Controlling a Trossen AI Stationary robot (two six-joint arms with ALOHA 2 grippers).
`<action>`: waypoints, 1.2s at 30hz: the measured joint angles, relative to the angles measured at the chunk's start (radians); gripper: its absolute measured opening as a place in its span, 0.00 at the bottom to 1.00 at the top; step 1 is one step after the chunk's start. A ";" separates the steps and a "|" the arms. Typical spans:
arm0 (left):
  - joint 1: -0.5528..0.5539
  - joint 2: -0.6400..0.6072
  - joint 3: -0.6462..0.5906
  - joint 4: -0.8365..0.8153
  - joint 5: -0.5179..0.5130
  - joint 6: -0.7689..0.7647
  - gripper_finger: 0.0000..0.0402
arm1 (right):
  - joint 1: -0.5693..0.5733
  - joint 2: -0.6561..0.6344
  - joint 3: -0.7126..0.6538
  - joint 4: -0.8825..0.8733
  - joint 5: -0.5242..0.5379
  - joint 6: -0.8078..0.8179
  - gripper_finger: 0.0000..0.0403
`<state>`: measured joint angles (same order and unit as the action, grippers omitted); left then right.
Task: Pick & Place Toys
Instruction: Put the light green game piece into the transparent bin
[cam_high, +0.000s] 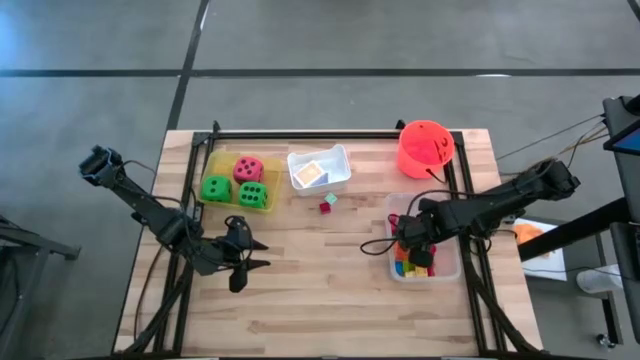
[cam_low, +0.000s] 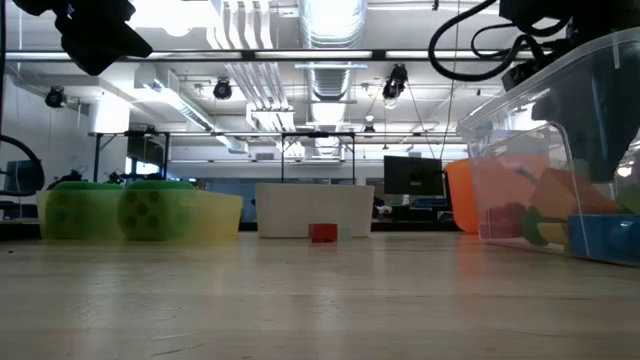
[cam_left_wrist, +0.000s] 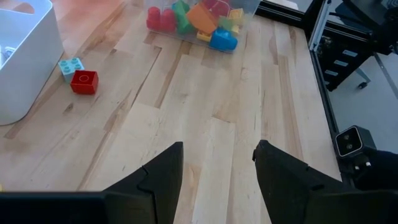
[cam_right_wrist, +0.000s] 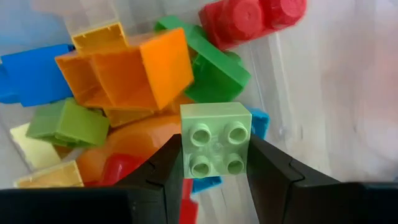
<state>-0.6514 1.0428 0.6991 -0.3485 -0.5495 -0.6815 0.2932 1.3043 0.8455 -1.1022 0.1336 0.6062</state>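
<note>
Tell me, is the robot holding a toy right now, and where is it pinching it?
Yes. The right gripper pinches a pale green brick by its two opposite sides, above the clear tray. The left gripper is open and holds nothing.

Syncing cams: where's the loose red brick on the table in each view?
High: red brick mid-table, just below the white tray.
Low: centre, in front of the white tray.
Left wrist: upper left, beside a light-blue brick.
Right wrist: not in it.
Shared landmark: the white tray.

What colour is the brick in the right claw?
Pale green plastic brick with four studs, clearest in the right wrist view.
</note>
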 joint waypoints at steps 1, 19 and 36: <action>0.000 0.000 0.000 0.000 0.000 0.000 0.47 | 0.000 0.009 -0.002 0.011 0.000 -0.002 0.32; 0.000 0.000 0.000 0.005 0.000 0.000 0.47 | 0.001 0.096 -0.014 0.089 -0.022 -0.032 0.32; 0.000 0.000 0.000 0.008 0.000 0.000 0.47 | 0.001 0.103 -0.014 0.087 -0.038 0.026 0.74</action>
<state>-0.6514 1.0428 0.6991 -0.3408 -0.5495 -0.6815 0.2939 1.4071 0.8314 -1.0157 0.0958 0.6324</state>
